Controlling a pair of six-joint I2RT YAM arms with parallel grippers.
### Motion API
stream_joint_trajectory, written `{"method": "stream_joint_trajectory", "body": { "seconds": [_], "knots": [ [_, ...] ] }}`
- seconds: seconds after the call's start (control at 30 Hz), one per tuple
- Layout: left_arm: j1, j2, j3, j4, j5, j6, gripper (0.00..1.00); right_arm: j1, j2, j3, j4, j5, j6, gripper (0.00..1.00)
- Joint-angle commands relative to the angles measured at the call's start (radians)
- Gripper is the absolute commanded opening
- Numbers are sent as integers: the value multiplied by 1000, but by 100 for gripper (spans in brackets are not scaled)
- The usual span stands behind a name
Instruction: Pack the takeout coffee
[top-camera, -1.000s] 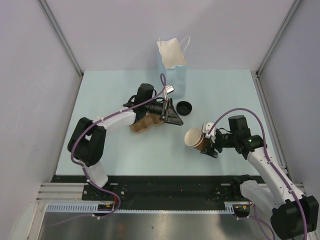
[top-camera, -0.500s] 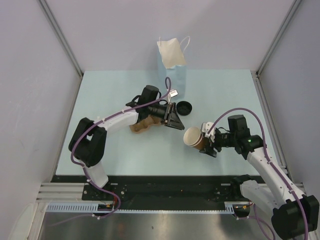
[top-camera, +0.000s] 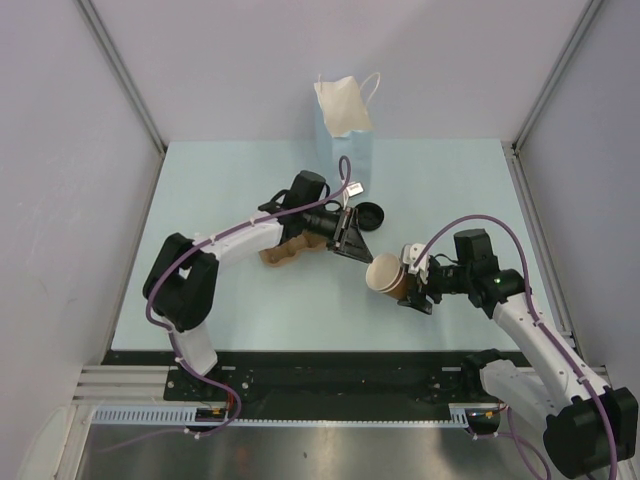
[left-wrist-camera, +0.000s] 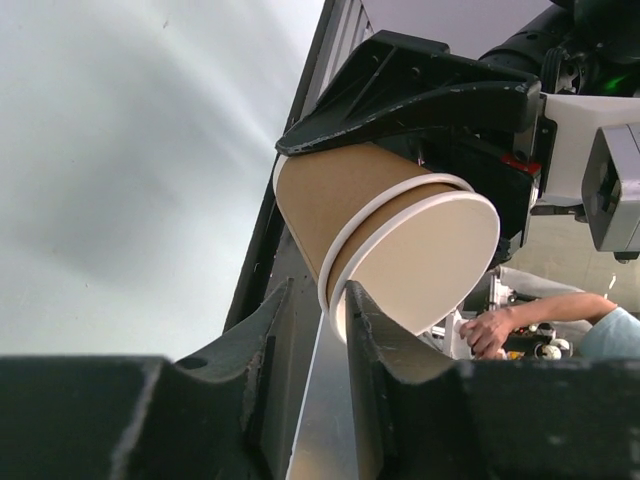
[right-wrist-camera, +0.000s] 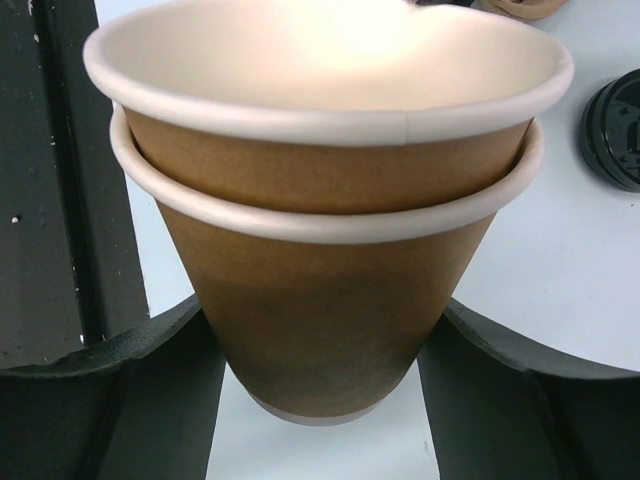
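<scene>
The takeout coffee is two nested tan kraft cups (top-camera: 388, 275), cream inside, tilted with the mouth toward the left arm. My right gripper (top-camera: 411, 287) is shut on the outer cup's lower wall (right-wrist-camera: 320, 300), one finger on each side. The black lid (top-camera: 368, 214) lies on the table beside the bag, apart from the cups. My left gripper (top-camera: 356, 247) points at the cups' mouth. In the left wrist view its jaws (left-wrist-camera: 320, 305) stand a narrow gap apart, and the cups' white rims (left-wrist-camera: 335, 285) sit right at their tips. Nothing shows deeper in the gap.
The tall light-blue paper bag (top-camera: 345, 150) with white handles stands upright at the back centre. The brown pulp carrier (top-camera: 283, 252) lies under the left arm's forearm. The lid (right-wrist-camera: 615, 130) shows at the right edge of the right wrist view.
The left gripper has moved right and slightly forward, off the carrier toward the cups, and its jaws have narrowed. The right arm and the cups have barely moved.
</scene>
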Motion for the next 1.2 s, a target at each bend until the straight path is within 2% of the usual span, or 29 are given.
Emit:
{"method": "stream_joint_trajectory", "body": {
  "seconds": [0.0, 0.1, 0.4, 0.47, 0.5, 0.57, 0.6, 1.03, 1.17],
  "knots": [
    [-10, -5, 48, -8, 8, 43, 29, 9, 5, 5, 35, -2, 6, 58],
    [-13, -8, 49, -8, 7, 46, 25, 16, 8, 5, 35, -2, 5, 58],
    [-26, -8, 65, -34, 7, 72, 25, 17, 16, 5, 45, 2, 8, 58],
    [-27, -6, 69, -39, 10, 78, 20, 20, 17, 5, 45, 2, 8, 58],
    [-27, -11, 68, -40, 10, 80, 10, 20, 17, 5, 44, 4, 8, 58],
    [-27, -13, 68, -40, 13, 89, 1, 22, 20, 5, 39, 7, 2, 58],
    [-27, -16, 66, -42, 20, 89, 0, 22, 22, 5, 38, 11, -1, 58],
    [36, -75, -27, 97, 137, -3, 0, 19, 25, 3, -54, 44, -73, 57],
    [54, -85, -53, 195, 154, -69, 0, 17, 31, 3, -56, 47, -77, 57]
  ]
}}
